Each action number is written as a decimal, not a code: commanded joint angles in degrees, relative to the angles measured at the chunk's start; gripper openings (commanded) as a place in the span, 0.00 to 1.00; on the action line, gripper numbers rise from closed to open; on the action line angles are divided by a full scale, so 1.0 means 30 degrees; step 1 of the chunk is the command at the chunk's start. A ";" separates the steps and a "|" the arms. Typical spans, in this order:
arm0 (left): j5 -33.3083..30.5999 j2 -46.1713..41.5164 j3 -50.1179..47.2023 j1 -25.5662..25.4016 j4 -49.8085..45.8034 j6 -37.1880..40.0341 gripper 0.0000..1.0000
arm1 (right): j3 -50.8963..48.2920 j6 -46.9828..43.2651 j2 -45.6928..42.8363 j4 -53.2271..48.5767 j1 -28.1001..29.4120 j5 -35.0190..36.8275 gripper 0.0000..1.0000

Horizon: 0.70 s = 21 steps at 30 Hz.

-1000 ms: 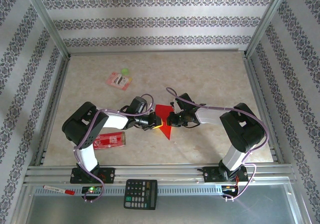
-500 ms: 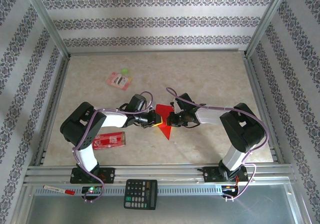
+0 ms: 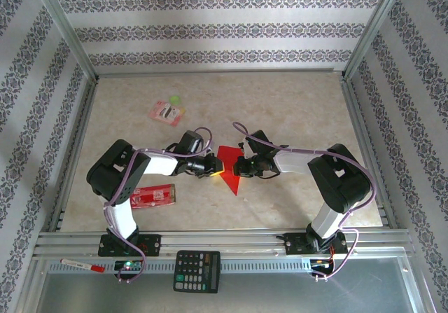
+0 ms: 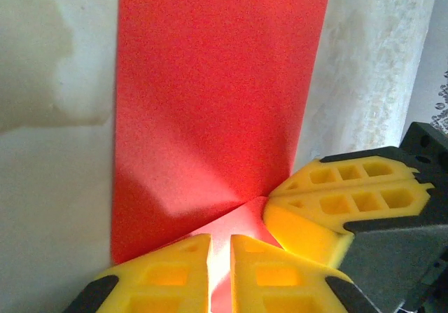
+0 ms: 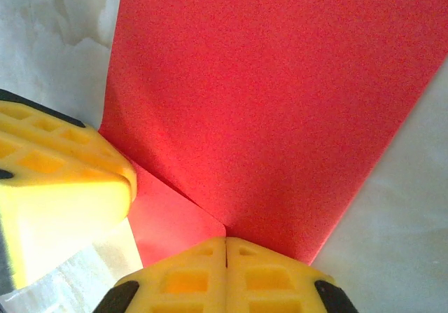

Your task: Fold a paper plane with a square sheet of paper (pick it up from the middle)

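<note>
Marbled beige table [image 3: 294, 110], walled in by patterned paper. At its middle lies the square sheet of paper [image 3: 229, 178], partly folded and tapering to a point toward the arm bases; the wrist views show a raised flap. Right gripper [image 3: 239, 166]: jaws pressed together on the sheet's edge. Left gripper [image 3: 213, 167]: jaws a narrow slit apart, with the flap running into the slit; whether they pinch it cannot be told. The two grippers face each other, fingertips nearly touching. Likely hazards: if the left loosens before the crease is set, the flap may spring open; opposing pulls could tear the thin paper or skew the fold. A red packet [image 3: 154, 196] lies well apart, to the left.
</note>
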 commanded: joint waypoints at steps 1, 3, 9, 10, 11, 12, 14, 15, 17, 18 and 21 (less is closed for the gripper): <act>0.0083 -0.0879 0.0454 0.0220 -0.0928 0.0715 0.15 | -0.0845 -0.0336 0.0774 -0.2186 -0.0233 0.1319 0.00; 0.0263 -0.0683 0.0684 0.0213 -0.1225 0.0852 0.15 | -0.0848 -0.0340 0.0804 -0.2201 -0.0237 0.1321 0.00; 0.0146 0.0476 0.1114 0.0190 -0.1704 0.1314 0.14 | -0.0815 -0.0390 0.0863 -0.2171 -0.0247 0.1293 0.00; 0.0104 0.0697 0.1145 0.0205 -0.1839 0.1372 0.13 | -0.0819 -0.0389 0.0863 -0.2153 -0.0258 0.1294 0.00; 0.0020 0.0823 0.1187 0.0237 -0.1943 0.1485 0.12 | -0.0812 -0.0392 0.0838 -0.2196 -0.0263 0.1292 0.00; -0.0091 0.0945 0.1160 0.0238 -0.2030 0.1618 0.12 | -0.0837 -0.0387 0.0835 -0.2185 -0.0257 0.1292 0.00; -0.0387 0.1169 0.1170 0.0288 -0.2358 0.1900 0.11 | -0.0814 -0.0400 0.0805 -0.2201 -0.0262 0.1295 0.00; -0.0480 0.1293 0.1174 0.0302 -0.2408 0.1985 0.10 | -0.0784 -0.0416 0.0805 -0.2200 -0.0262 0.1263 0.00; -0.0582 0.1466 0.1173 0.0365 -0.2514 0.2075 0.08 | -0.0724 -0.0477 0.0820 -0.2178 -0.0262 0.1209 0.01; -0.0679 0.1553 0.1148 0.0366 -0.2581 0.2158 0.08 | -0.0673 -0.0516 0.0806 -0.2218 -0.0286 0.1153 0.01; -0.1041 0.1634 0.1059 0.0390 -0.2862 0.2370 0.05 | -0.0392 -0.0782 0.0567 -0.2564 -0.0350 0.1099 0.05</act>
